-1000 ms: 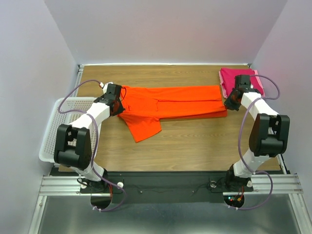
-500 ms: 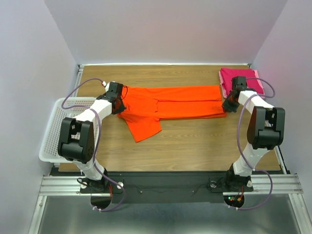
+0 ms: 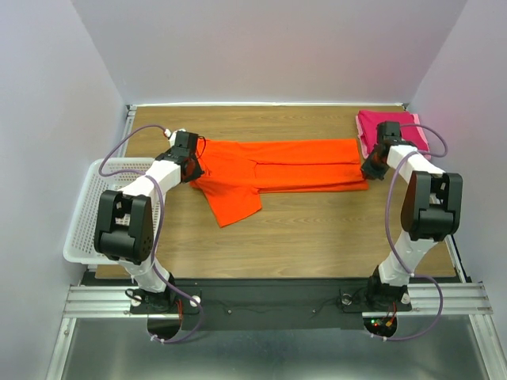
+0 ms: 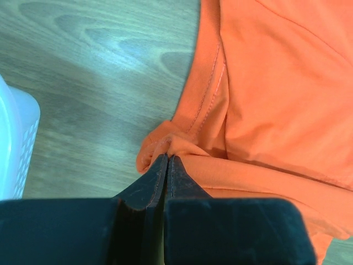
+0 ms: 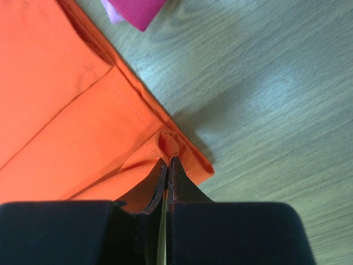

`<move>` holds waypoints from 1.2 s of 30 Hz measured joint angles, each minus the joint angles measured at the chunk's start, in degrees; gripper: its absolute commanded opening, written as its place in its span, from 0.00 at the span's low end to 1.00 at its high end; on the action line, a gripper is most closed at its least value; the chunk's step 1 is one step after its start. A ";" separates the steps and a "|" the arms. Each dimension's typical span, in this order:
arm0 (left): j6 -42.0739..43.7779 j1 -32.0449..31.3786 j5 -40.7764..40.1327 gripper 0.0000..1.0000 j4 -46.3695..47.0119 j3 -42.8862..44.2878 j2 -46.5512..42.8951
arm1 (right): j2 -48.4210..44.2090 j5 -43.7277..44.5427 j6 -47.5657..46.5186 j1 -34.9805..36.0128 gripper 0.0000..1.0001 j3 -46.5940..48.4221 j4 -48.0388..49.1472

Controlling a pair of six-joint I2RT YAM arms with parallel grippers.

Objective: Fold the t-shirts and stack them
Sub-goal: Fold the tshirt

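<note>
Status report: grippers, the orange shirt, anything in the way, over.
Left gripper and right gripper shut, each pinching one end of the orange t-shirt. Shirt stretched flat, one sleeve splayed nearward. Pink t-shirt lies just beyond the right gripper.

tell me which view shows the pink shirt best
Top external. It shows most of the pink shirt, lying at the far right and partly hidden by the right arm. The right wrist view catches only one corner of it at the top edge. The left wrist view shows none of it.
</note>
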 measured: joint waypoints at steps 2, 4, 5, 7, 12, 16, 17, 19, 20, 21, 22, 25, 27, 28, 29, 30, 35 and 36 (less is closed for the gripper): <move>0.00 0.00 0.26 0.00 0.57 0.00 0.35 | 0.81 -0.02 0.17 0.00 0.02 0.04 0.15; 0.00 0.04 0.57 0.01 1.27 0.00 0.83 | 1.81 -0.04 0.22 0.00 0.04 0.04 0.20; 0.00 0.07 0.72 0.03 1.57 0.00 0.98 | 2.16 -0.04 0.24 0.00 0.06 0.04 0.22; 0.00 0.11 0.90 0.11 2.10 0.00 1.14 | 2.78 -0.07 0.28 0.00 0.12 0.04 0.22; -0.17 0.15 1.31 0.57 3.08 0.00 1.14 | 2.75 -0.92 0.26 -0.02 0.49 0.24 0.42; -0.68 0.28 2.38 0.72 3.61 -0.70 -1.57 | -0.74 -3.65 -0.39 0.28 0.64 0.13 0.31; -0.68 0.31 2.67 0.72 3.61 -1.36 -3.48 | -1.64 -3.98 -0.52 0.50 0.64 0.04 0.35; -1.09 0.22 3.17 0.72 3.89 -3.39 -9.20 | -6.45 -5.73 -0.68 1.20 0.64 -0.57 0.68; -1.38 0.02 3.37 0.72 4.02 -4.66 -12.50 | -9.05 -6.78 -0.66 2.03 0.64 -1.14 0.85; -1.64 -0.24 3.45 0.72 4.48 -6.29 -15.76 | -10.80 -7.19 -0.70 2.78 0.63 -1.40 0.96; -1.86 -0.52 3.52 0.72 4.37 -7.45 -18.14 | -13.94 -8.31 -0.55 4.42 0.62 -2.43 1.79; -3.04 -3.26 4.20 0.72 4.39 -12.02 -24.94 | -18.49 -11.43 0.31 10.62 0.59 -4.83 4.26; -4.02 -6.23 4.87 0.72 4.09 -15.37 -26.29 | -19.12 -13.62 1.33 15.85 0.56 -6.64 6.47; -4.79 -8.35 5.18 0.72 3.74 -17.16 -26.16 | -18.62 -14.75 2.01 19.32 0.55 -7.76 7.69; -5.75 -9.75 5.53 0.70 3.34 -18.95 -25.75 | -17.75 -15.80 2.86 21.97 0.52 -8.61 8.66; -6.32 -11.28 6.05 0.69 2.80 -20.76 -25.29 | -16.96 -16.24 3.26 23.89 0.50 -9.14 9.25; -9.46 -14.27 6.86 0.66 -0.02 -25.18 -23.54 | -9.38 -19.93 6.49 32.70 0.37 -9.57 13.31; -9.94 -14.36 6.86 0.66 0.17 -25.40 -23.17 | -8.70 -20.28 6.69 33.46 0.37 -9.55 13.81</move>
